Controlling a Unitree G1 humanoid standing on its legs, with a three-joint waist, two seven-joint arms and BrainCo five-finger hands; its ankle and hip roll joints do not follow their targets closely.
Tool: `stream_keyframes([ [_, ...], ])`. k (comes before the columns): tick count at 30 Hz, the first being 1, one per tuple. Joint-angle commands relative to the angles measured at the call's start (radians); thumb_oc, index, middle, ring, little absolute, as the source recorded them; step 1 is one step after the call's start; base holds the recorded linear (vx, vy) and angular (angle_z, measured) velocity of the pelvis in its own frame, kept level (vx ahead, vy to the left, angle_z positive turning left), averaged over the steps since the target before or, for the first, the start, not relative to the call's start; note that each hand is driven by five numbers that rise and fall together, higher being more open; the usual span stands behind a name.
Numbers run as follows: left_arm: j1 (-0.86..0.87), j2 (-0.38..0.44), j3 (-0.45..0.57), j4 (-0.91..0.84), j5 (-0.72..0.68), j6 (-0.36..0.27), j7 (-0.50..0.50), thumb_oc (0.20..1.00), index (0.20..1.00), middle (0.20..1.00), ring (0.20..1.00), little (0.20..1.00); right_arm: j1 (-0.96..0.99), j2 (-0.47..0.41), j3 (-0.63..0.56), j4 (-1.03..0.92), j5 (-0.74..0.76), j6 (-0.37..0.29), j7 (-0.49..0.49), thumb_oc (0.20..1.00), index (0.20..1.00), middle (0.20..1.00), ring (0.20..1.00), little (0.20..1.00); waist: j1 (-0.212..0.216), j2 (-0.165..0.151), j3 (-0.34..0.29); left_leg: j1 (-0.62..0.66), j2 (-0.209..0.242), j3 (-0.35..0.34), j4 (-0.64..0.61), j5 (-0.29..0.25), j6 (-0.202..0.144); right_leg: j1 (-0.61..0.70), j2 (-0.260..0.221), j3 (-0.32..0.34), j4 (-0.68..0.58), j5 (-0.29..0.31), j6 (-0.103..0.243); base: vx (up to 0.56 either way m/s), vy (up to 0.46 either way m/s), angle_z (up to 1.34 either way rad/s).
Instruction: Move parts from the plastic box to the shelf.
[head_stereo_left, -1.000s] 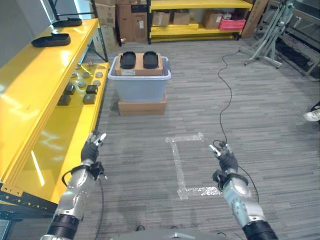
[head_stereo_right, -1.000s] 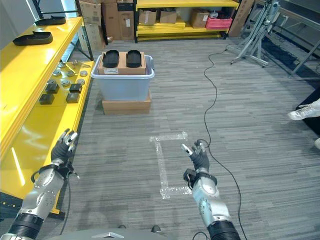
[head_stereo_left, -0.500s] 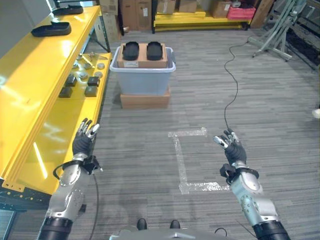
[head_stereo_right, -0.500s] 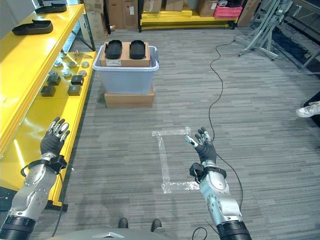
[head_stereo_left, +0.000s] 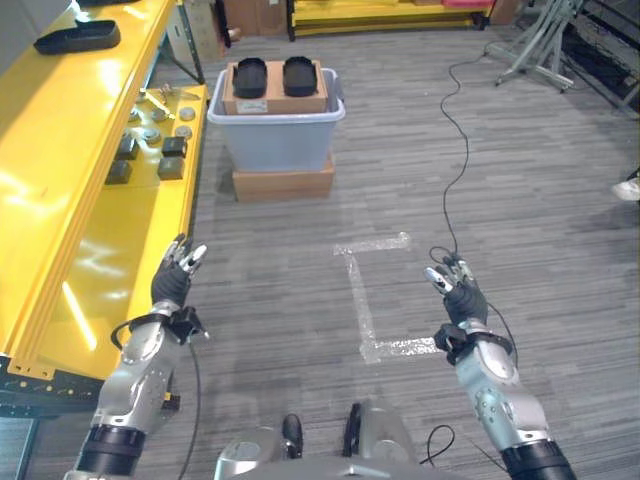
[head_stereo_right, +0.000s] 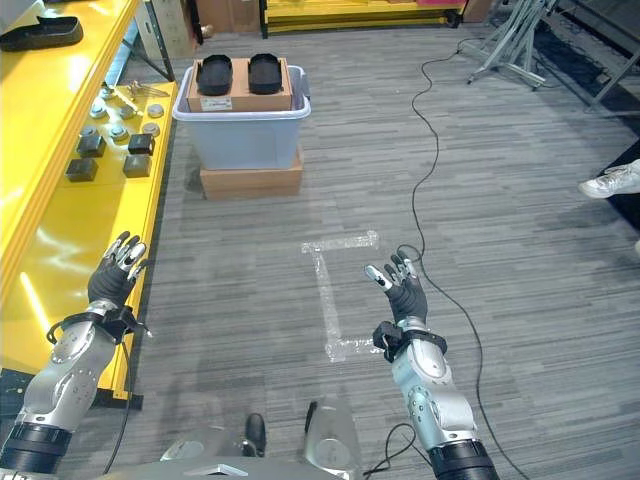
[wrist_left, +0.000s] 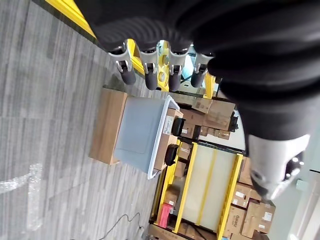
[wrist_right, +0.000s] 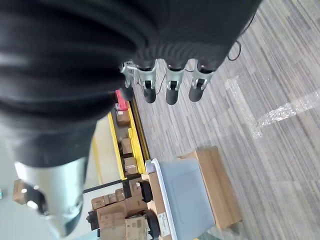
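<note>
The floor (head_stereo_left: 300, 290) is grey wood-look planking, marked with a bracket of pale tape (head_stereo_left: 365, 300) between the two hands. A black cable (head_stereo_left: 462, 150) snakes across it toward the far end of the room, where yellow racking holds cardboard cartons (wrist_left: 210, 107). Along the robot's left runs the yellow shelf (head_stereo_left: 80, 230), in two levels.

The plastic box (head_stereo_left: 277, 135), pale blue-grey, stands on a flat cardboard carton (head_stereo_left: 283, 185) on the floor, just beside the far end of the shelf and well apart from both hands. Across its top lies a brown cardboard tray (head_stereo_left: 275, 92) carrying two black oval parts (head_stereo_left: 266, 76), side by side.

On the lower shelf level lie four dark square blocks (head_stereo_left: 146, 158) in two rows, with several small round silver pieces (head_stereo_left: 157, 118) beyond them; their count cannot be told. On the upper level sit two black tray-shaped parts (head_stereo_left: 76, 36).

The left hand (head_stereo_left: 172, 282) hangs in the air by the shelf's near edge, fingers straight and loosely spread, holding nothing. The right hand (head_stereo_left: 460, 297) is raised over the floor near the tape, fingers likewise spread and empty.
</note>
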Motion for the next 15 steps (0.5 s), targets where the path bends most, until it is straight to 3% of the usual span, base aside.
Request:
stream_keyframes([
  [1,0.015,0.039,0.048,-0.049,-0.017,-0.038,0.002,1.000,1.000,1.000,1.000,1.000,-0.004,0.009,0.001,-0.040,0.035,-0.049,0.024,1.000,1.000,1.000,1.000,1.000,0.010,-0.016,-0.065,-0.063,-0.013,0.011,0.060,-0.074,0.003,-0.003,0.000,-0.006,-0.190,0.163,0.045,0.25,-0.129,-0.19],
  [5,0.015,0.053,0.038,-0.070,-0.026,-0.042,0.034,1.000,1.000,1.000,1.000,1.000,-0.001,0.002,-0.012,-0.028,0.059,-0.062,0.049,1.000,1.000,1.000,1.000,1.000,-0.008,-0.061,-0.062,-0.026,-0.036,-0.032,0.082,-0.138,-0.031,0.067,0.009,0.008,-0.687,0.201,0.069,0.38,-0.231,-0.15],
  [7,0.017,0.055,0.031,-0.071,-0.022,-0.042,0.042,1.000,1.000,1.000,1.000,1.000,0.007,-0.006,-0.023,-0.034,0.068,-0.054,0.057,1.000,1.000,1.000,1.000,1.000,-0.010,-0.073,-0.066,-0.014,-0.034,-0.035,0.094,-0.160,-0.039,0.077,-0.008,0.005,-0.805,0.220,0.081,0.44,-0.228,0.20],
  [10,0.034,0.060,0.031,-0.067,-0.025,-0.052,0.036,1.000,1.000,1.000,1.000,1.000,0.034,-0.009,-0.036,-0.052,0.082,-0.043,0.067,1.000,1.000,1.000,1.000,1.000,-0.012,-0.083,-0.067,0.007,-0.011,-0.021,0.133,-0.197,-0.049,0.080,-0.036,-0.018,-0.856,0.260,0.096,0.46,-0.233,0.06],
  [14,0.066,0.053,0.042,-0.064,-0.054,-0.074,0.039,1.000,1.000,1.000,1.000,1.000,0.052,-0.022,-0.051,-0.052,0.085,-0.027,0.086,1.000,1.000,1.000,1.000,1.000,-0.024,-0.085,-0.092,0.026,0.049,-0.014,0.173,-0.208,-0.077,0.116,-0.010,-0.005,-0.806,0.180,0.077,0.53,-0.284,0.17],
  [15,0.081,0.048,0.047,-0.065,-0.096,-0.071,0.039,1.000,1.000,1.000,1.000,1.000,0.052,-0.027,-0.049,-0.045,0.090,-0.020,0.088,1.000,1.000,1.000,1.000,1.000,-0.030,-0.084,-0.100,0.046,0.084,-0.017,0.191,-0.190,-0.091,0.111,0.008,0.011,-0.756,0.158,0.063,0.63,-0.346,0.59],
])
